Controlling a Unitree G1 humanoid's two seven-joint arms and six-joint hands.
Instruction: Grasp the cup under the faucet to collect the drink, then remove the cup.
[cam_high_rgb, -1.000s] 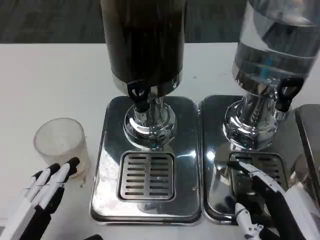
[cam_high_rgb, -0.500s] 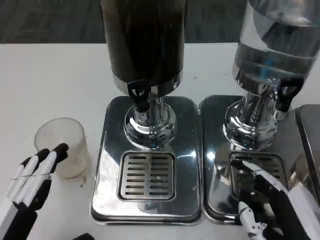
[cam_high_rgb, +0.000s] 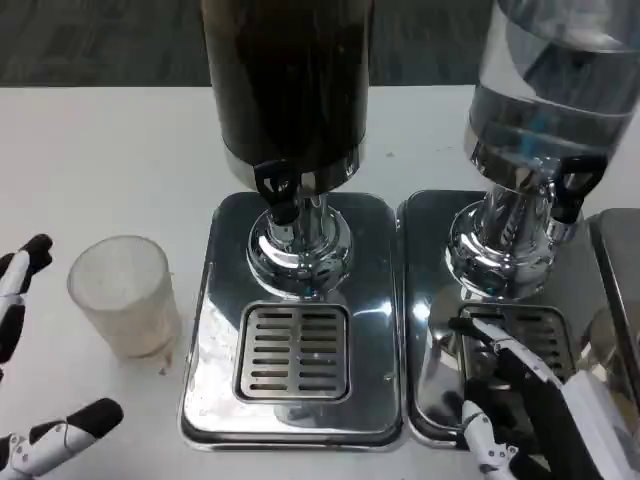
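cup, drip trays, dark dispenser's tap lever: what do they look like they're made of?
Cup: looks like frosted translucent plastic; the table shows faintly through its cloudy wall.
Drip trays: polished metal, probably stainless steel; mirror-like glare and reflections, with slotted grates.
Tap lever: black, slightly glossy, likely moulded plastic; the look cannot confirm it.

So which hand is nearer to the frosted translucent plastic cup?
Left. The left hand flanks the frosted translucent plastic cup, open and not touching it; the right hand hovers over the right drip tray.
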